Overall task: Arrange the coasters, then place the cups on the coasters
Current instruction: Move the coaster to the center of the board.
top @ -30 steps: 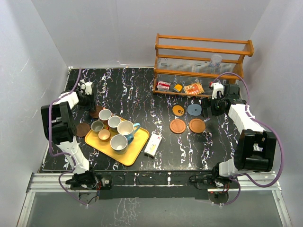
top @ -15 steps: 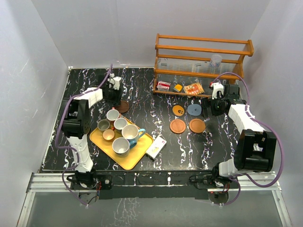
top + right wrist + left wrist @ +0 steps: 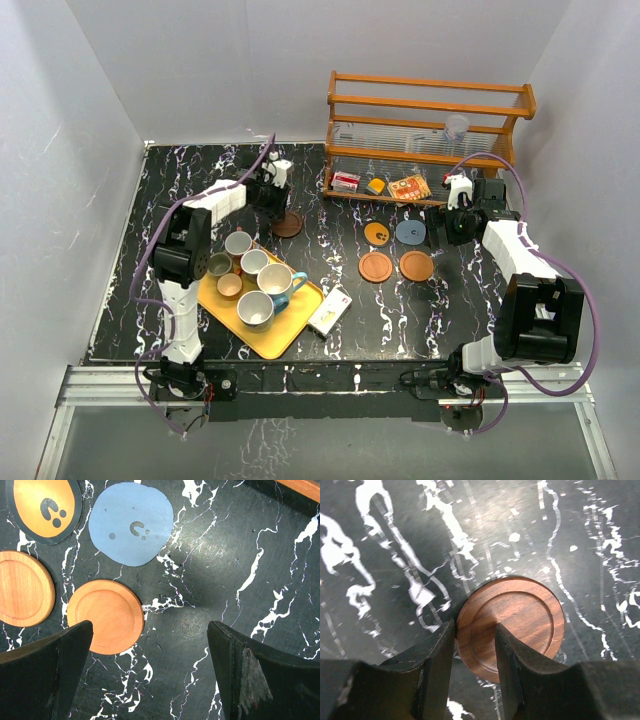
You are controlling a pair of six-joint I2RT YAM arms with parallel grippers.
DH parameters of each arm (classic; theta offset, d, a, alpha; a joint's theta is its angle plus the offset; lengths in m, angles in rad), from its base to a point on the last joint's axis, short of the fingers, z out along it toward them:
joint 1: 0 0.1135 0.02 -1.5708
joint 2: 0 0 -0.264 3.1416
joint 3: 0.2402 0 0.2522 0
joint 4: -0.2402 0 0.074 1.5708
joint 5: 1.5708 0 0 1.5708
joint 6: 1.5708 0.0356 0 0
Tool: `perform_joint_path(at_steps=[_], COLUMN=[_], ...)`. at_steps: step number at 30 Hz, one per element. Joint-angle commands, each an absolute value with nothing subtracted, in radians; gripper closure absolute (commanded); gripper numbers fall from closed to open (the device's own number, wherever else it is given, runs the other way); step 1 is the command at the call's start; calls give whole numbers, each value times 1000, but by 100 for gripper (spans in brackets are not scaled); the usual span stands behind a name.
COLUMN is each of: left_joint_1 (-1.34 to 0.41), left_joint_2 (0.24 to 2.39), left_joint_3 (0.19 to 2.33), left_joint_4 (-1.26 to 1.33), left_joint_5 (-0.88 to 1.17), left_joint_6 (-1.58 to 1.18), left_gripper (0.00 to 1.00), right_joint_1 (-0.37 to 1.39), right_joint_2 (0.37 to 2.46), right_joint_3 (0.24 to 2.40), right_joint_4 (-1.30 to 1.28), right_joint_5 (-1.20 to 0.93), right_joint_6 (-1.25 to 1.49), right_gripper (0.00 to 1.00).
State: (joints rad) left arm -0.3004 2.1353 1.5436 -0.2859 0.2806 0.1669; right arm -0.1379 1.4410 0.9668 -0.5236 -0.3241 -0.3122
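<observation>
A dark brown coaster (image 3: pixel 520 617) (image 3: pixel 287 223) is flat on the black marble table, behind the tray. My left gripper (image 3: pixel 474 636) (image 3: pixel 275 196) is part open at its near rim, one finger outside the edge and one on top. Two orange-brown coasters (image 3: pixel 376 266) (image 3: pixel 416 265) lie right of centre; one of them (image 3: pixel 105 622) shows near my right gripper's left finger. Behind them lie an orange black-rimmed coaster (image 3: pixel 377 234) and a grey-blue coaster (image 3: pixel 131 525). My right gripper (image 3: pixel 150 645) (image 3: pixel 450 215) is open over bare table just right of them. Several cups (image 3: pixel 254 262) stand on the yellow tray (image 3: pixel 282 336).
A small white box (image 3: pixel 327 308) lies right of the tray. A wooden rack (image 3: pixel 430 100) stands at the back right, with a clear plastic cup (image 3: pixel 456 127) on it and small packets beneath. Grey walls enclose the table on three sides.
My left arm has swung from the table's left side toward the back centre, sliding the dark brown coaster with it. The tray has shifted slightly right. The right arm has not moved.
</observation>
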Motion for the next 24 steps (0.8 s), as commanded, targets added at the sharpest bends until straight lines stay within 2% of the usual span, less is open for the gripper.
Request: perform_joint_path(at_steps=[1,11,24], left_joint_1=[-378,-524,-675], left_joint_2=[2215,2230,2154], left_joint_3=[1536,1548,1412], left_joint_4=[-408,-440,-482], left_joint_5=[285,277,232], left_joint_6=[190,226,299], left_gripper=[65,66,67], right_joint_1=[-141,-142,-143], right_joint_2=[1427,1424,1422], right_joint_3=[1004,1004,1004], right_joint_4=[-508,-508,-508], right_joint_5=[-325,-322,-318], right_joint_6=[-320,-322,-322], right_gripper=[2,2,2])
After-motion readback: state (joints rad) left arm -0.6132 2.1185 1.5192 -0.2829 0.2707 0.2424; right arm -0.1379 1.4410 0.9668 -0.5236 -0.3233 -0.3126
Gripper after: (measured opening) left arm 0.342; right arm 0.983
